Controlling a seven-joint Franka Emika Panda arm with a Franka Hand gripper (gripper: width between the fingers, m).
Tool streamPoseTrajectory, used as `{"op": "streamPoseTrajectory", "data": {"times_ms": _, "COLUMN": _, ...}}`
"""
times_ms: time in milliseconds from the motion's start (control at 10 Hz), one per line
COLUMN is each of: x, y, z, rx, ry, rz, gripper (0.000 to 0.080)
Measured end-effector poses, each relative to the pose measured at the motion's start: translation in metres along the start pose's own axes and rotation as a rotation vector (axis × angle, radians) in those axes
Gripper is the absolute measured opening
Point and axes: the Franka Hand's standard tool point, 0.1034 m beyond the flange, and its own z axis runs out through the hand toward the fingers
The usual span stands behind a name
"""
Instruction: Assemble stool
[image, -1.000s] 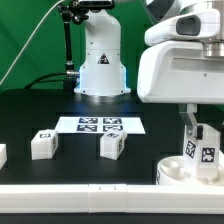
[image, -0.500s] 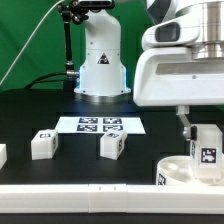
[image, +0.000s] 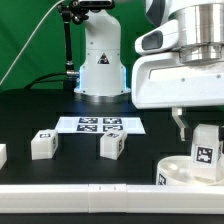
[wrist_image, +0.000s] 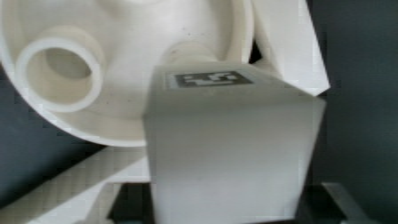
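The gripper is closed on a stool leg, with its dark fingers pressed against two opposite sides of the block. The leg is held upright over the ring-shaped seat at the exterior view's right. It seems to be just above the rim, though contact cannot be told. Two spare legs stand apart in front of the marker board.

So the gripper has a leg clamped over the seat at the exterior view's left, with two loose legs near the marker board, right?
No: the gripper holds the leg over the seat at the exterior view's right, not its left, as the exterior view shows. Two loose legs do lie near the marker board.
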Motion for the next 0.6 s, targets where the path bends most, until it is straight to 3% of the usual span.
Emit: {"op": "streamPoseTrajectory", "data": {"times_ms": 600, "x": -0.0023, "y": 0.0057, "z": -0.0003, "rx": -0.007, "ry": -0.039, "rz": 0.413, "gripper": 0.0343}}
